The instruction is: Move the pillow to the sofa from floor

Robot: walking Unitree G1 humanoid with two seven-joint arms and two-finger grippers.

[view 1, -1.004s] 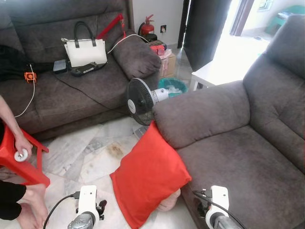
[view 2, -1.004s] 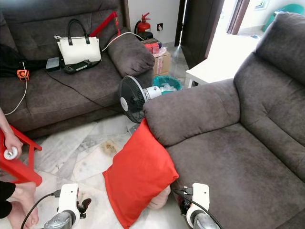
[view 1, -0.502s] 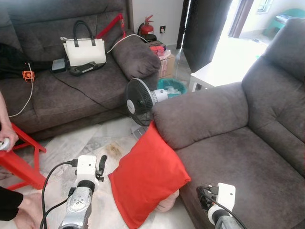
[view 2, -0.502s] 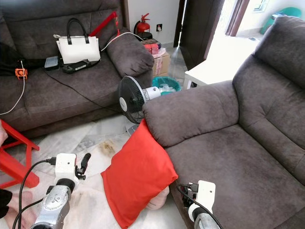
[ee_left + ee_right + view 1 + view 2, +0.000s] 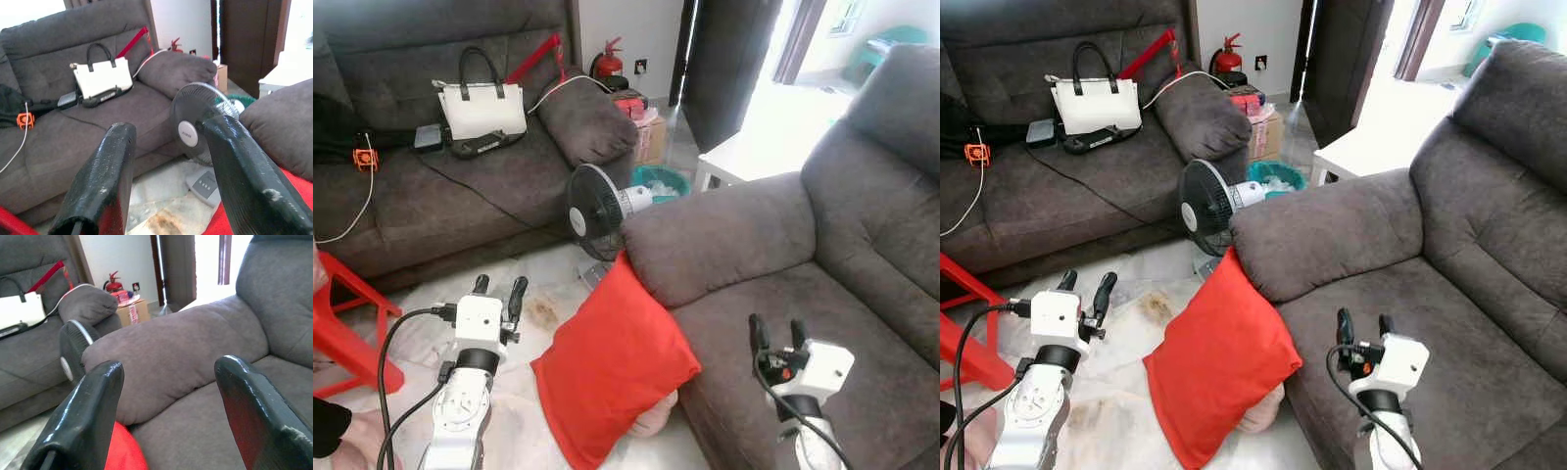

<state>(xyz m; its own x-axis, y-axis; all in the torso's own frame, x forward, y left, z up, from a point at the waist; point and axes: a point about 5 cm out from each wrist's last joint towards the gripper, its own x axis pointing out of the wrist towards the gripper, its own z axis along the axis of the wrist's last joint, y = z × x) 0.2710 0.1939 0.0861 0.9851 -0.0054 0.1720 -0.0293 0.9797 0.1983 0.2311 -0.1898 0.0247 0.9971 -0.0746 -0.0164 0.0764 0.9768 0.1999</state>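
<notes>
A red pillow (image 5: 615, 357) stands tilted on the marble floor, leaning against the armrest (image 5: 720, 238) of the grey sofa (image 5: 803, 323) on my right. My left gripper (image 5: 498, 286) is raised over the floor just left of the pillow, open and holding nothing. Over the sofa seat to the pillow's right, my right gripper (image 5: 774, 334) is also open and holds nothing. The left wrist view looks between its fingers (image 5: 105, 181) at the fan (image 5: 194, 122) and a red corner of the pillow (image 5: 249, 215). A red edge of the pillow (image 5: 122, 450) lies low in the right wrist view.
A standing fan (image 5: 597, 201) sits on the floor behind the pillow. A second grey sofa (image 5: 440, 186) at the back left carries a white handbag (image 5: 480, 106) and cables. A red stool (image 5: 347, 328) stands at far left beside a person's leg (image 5: 337, 441). A white side table (image 5: 749, 157) is beyond the armrest.
Both arms have risen into view. The left gripper moved up and forward beside the pillow; the right gripper lifted over the sofa seat. The camera shifted slightly.
</notes>
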